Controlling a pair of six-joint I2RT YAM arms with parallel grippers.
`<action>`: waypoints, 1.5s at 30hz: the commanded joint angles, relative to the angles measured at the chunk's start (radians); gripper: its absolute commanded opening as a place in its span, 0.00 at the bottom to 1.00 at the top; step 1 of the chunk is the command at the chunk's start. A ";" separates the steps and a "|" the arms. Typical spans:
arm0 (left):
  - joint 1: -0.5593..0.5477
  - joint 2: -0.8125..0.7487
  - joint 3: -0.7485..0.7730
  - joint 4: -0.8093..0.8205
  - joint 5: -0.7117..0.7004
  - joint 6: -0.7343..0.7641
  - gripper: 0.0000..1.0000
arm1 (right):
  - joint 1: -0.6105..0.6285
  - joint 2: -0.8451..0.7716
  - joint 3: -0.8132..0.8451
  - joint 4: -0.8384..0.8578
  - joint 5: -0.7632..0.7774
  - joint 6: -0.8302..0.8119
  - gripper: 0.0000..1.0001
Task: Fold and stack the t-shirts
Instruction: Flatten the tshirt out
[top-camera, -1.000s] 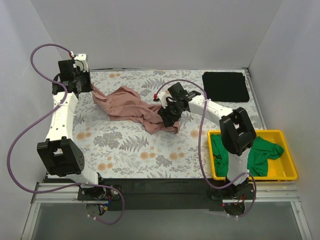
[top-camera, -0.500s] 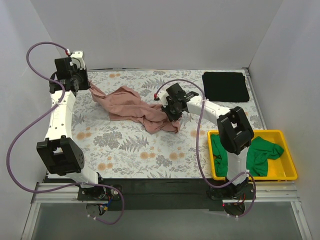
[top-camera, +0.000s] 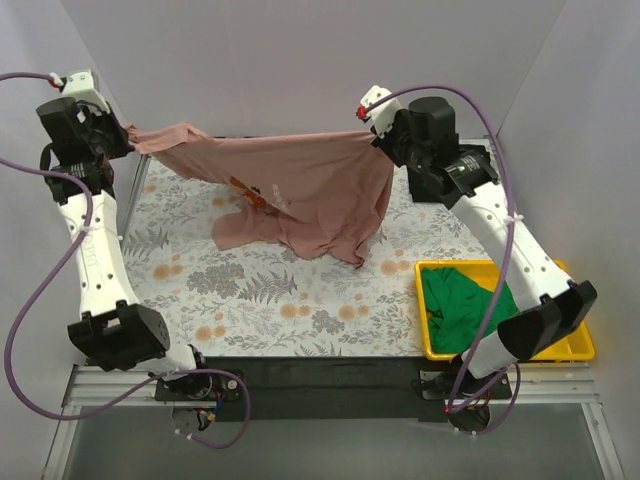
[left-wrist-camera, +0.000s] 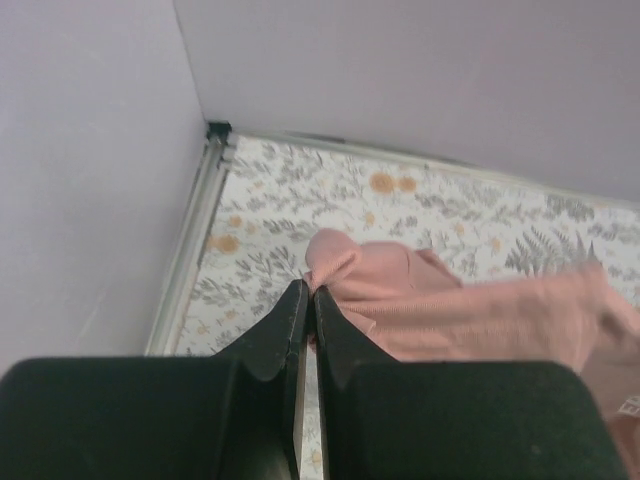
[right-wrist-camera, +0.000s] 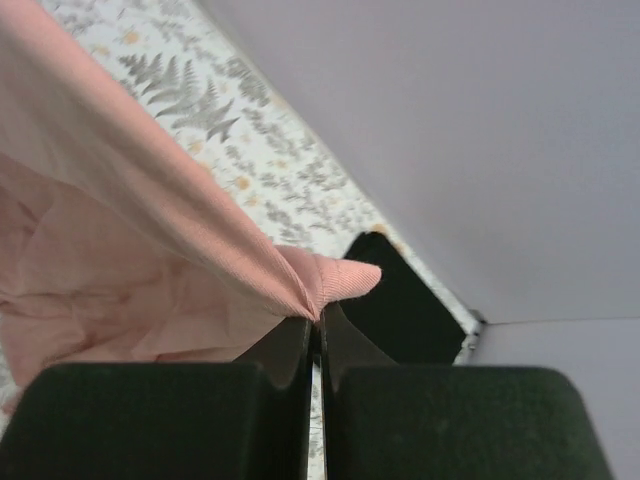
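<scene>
The yellow bin (top-camera: 584, 348) holds the green t-shirt (top-camera: 460, 305) (crumpled, toward its left).

Top view, 12 o'clock = far wall.
- Left hand (top-camera: 128, 141) raised over the 10 o'clock corner; right hand (top-camera: 373, 136) raised at 1 o'clock.
- Stretched t-shirt (top-camera: 300, 180) spans between them, one end pinched in each hand. Its lower part sags to the counter (top-camera: 250, 300) near centre.
- Bin (top-camera: 572, 354) at 4 o'clock, on the counter's right near edge; binned t-shirt (top-camera: 465, 305) lies in its left half.
- Folded t-shirt (right-wrist-camera: 400, 300) flat on the counter in the 1 o'clock corner, below the right hand.
</scene>
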 joint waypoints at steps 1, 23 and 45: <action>0.059 -0.183 0.041 0.073 -0.020 -0.050 0.00 | 0.001 -0.097 0.066 0.017 0.121 -0.058 0.01; 0.066 -0.308 0.050 0.109 0.040 -0.022 0.00 | -0.013 -0.216 0.076 0.234 0.239 -0.158 0.01; 0.086 0.214 0.441 0.896 0.003 -0.287 0.00 | -0.209 0.228 0.551 0.660 0.116 -0.133 0.01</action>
